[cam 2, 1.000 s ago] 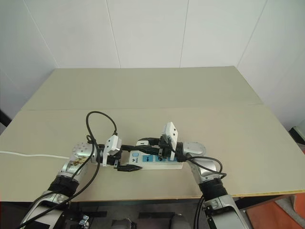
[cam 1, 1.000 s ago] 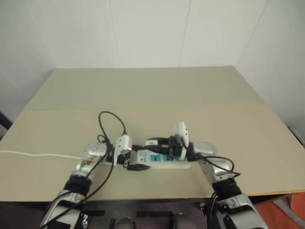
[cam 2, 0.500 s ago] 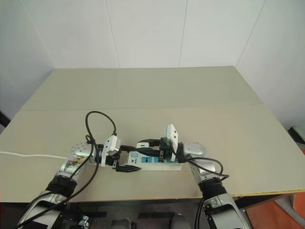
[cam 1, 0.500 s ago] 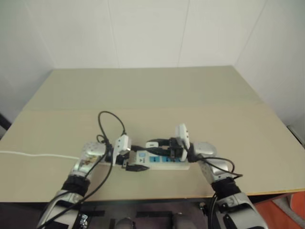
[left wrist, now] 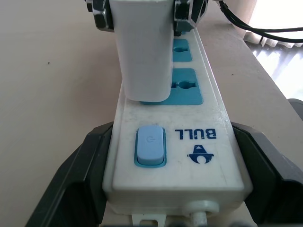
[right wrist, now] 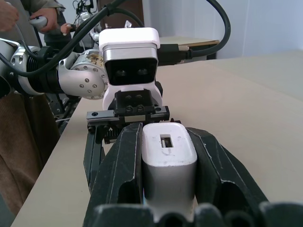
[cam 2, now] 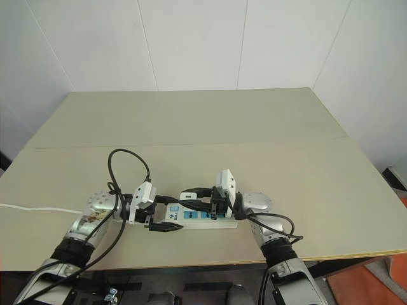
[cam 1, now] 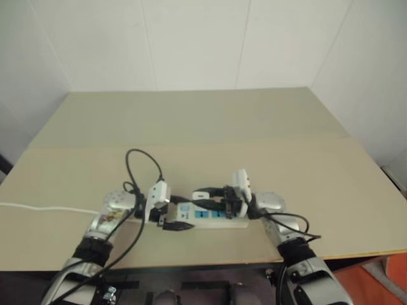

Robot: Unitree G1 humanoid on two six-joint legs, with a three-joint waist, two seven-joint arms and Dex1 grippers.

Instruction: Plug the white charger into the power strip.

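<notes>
Table (cam 2: 267, 127): wide beige top with a seam running left to right across its middle; the far half is bare, with open room to the left and right of the arms; its near edge lies just behind the wrists.
Power strip (cam 2: 191, 215): lies flat near the near edge, its long axis running left to right, the switch end to the left, blue socket faces up; a thin white cord (cam 2: 38, 208) trails off to the left edge.
Left gripper (cam 2: 166, 219): clamped on the switch end of the power strip, one black finger (left wrist: 75, 175) along each long side, so it holds the strip from the left.
Right gripper (cam 2: 202, 202): reaches in from the right, pinched tight on the white charger, fingers (right wrist: 127, 170) on two opposite sides.
White charger (left wrist: 142, 47): upright over the strip, its base at the socket nearest the switch; whether the pins are seated cannot be told.
Person (right wrist: 28, 19): hands visible beyond the table, past the left arm.
</notes>
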